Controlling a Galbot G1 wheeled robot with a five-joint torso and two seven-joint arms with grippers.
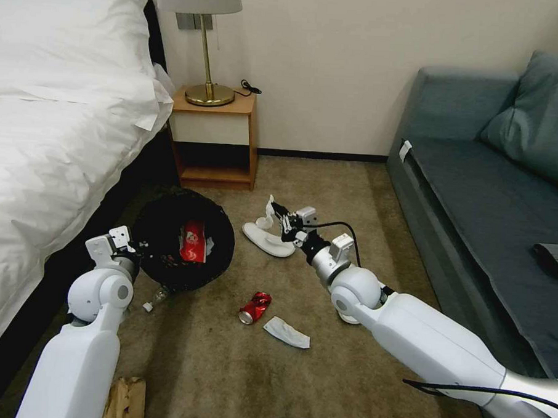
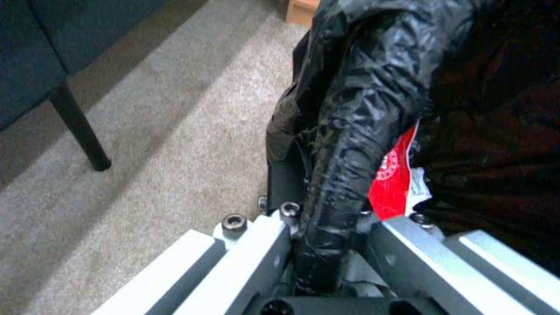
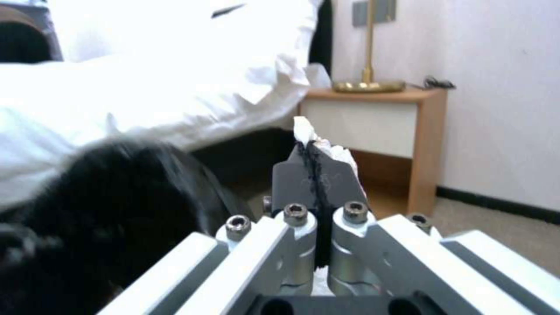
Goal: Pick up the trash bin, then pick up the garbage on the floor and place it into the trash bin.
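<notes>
Bin [image 1: 166, 259] lower left, rim pinched by left gripper [image 1: 135, 247] | right gripper [image 1: 283, 218] mid-frame, clamped on tissue [image 3: 303, 131] | can [image 1: 255, 307], slipper [image 1: 266, 239] left on carpet

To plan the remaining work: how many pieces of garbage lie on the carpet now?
5: slipper beside the right pincer, crushed can and white wrapper mid-carpet, bottle by the trash bin, paper bag nearest the robot. More may hide beneath the right arm.

The trash bin [image 1: 183, 247] is lined with crinkled, glossy black plastic. The floor [image 1: 210, 366] is rough beige carpet, and the crushed can [image 1: 255, 307] is shiny red metal. The bedside stand [image 1: 215, 138] looks like smooth wood under a polished brass lamp [image 1: 208, 76].
</notes>
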